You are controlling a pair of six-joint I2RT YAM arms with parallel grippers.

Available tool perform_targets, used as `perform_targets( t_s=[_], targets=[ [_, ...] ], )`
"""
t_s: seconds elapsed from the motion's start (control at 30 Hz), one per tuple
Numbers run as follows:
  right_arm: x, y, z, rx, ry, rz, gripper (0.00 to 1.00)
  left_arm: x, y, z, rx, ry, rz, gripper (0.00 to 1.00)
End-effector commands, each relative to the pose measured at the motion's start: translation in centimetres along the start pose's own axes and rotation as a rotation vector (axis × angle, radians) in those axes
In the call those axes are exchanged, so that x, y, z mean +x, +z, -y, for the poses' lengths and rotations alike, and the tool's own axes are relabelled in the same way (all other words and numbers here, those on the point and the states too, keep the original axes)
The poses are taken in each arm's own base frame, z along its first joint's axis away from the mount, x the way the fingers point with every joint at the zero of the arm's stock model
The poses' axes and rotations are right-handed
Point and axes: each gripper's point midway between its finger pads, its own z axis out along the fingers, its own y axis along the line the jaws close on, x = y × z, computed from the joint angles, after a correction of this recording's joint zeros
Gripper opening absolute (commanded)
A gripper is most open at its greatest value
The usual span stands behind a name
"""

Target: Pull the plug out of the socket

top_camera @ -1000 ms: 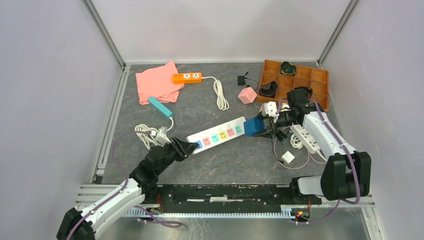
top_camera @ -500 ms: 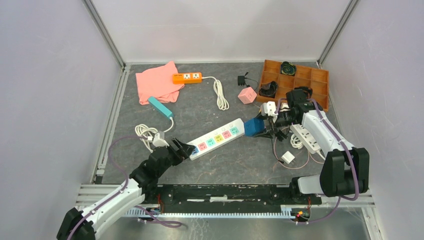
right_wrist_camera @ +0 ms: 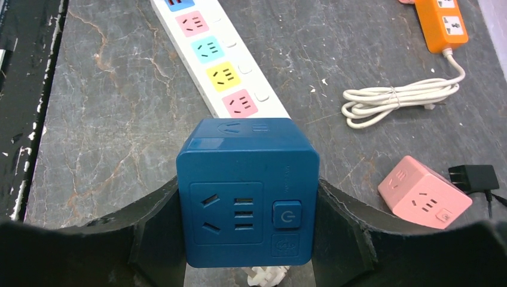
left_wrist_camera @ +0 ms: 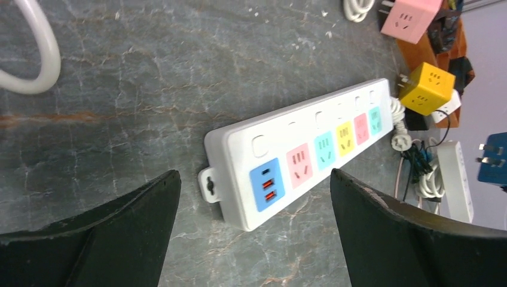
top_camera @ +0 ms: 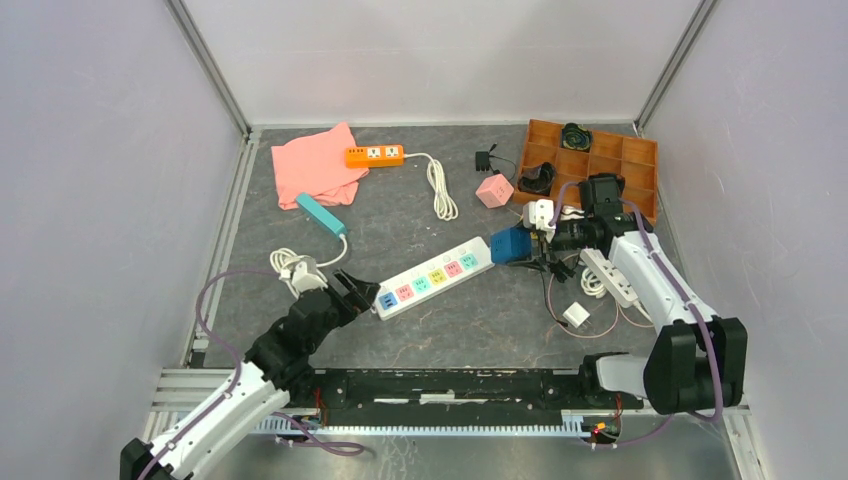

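Grey tabletop (left_wrist_camera: 149, 78), plug (left_wrist_camera: 494, 159) (partly cropped)

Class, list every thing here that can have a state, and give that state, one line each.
Power strip: lying flat, every coloured outlet empty.
Blue cube plug: unplugged, prongs bare, held beside the strip.
Right jaws: shut on that plug.
Left jaws: open, at the strip's other end.
Orange strip: outlets empty.
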Motion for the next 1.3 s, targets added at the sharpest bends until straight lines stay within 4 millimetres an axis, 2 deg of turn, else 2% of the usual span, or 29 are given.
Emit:
perform_targets(
  t_s=[0.0,0.23,0.37,0.47,0.53,0.63,0.8,0.9,1.07,1.27],
  targets=[
    [-1.3,-0.6,1.1,0.048,-0.056,0.011,0.0,-3.3,-1.2,2.4,0.017,0.064,0.076,1.0],
    [-2.3,-0.9,2.4,0.098,-0.059,0.013,0.0,-6.3,-3.3,6.3,0.12,0.136,0.133,1.0],
    [-3.5,-0.7,4.3,0.126,-0.047,0.013,0.0,-7.4,-4.7,9.0,0.211,0.227,0.139,1.0],
    [-4.9,0.1,5.8,0.132,-0.06,-0.009,0.0,-8.7,-5.8,10.7,0.243,0.325,0.153,1.0],
    [-6.0,1.3,6.5,0.133,-0.081,-0.037,0.0,-9.9,-6.6,11.8,0.252,0.416,0.174,1.0],
    [-7.9,3.5,7.5,0.135,-0.124,-0.059,0.02,-11.0,-6.6,11.9,0.213,0.536,0.191,1.0],
    [-10.5,8.1,8.8,0.12,-0.161,-0.084,0.02,-11.6,-5.5,9.8,0.09,0.697,0.189,1.0],
    [-11.9,10.9,9.5,0.112,-0.18,-0.095,0.02,-11.6,-5.3,9.7,0.083,0.711,0.192,1.0],
    [-12.5,15.8,10.3,0.116,-0.188,-0.103,0.04,-12.0,-5.9,9.7,0.095,0.699,0.221,1.0],
    [-11.0,21.1,10.8,0.132,-0.146,-0.15,0.1,-12.8,-6.9,9.5,0.11,0.667,0.288,1.0]
  ],
)
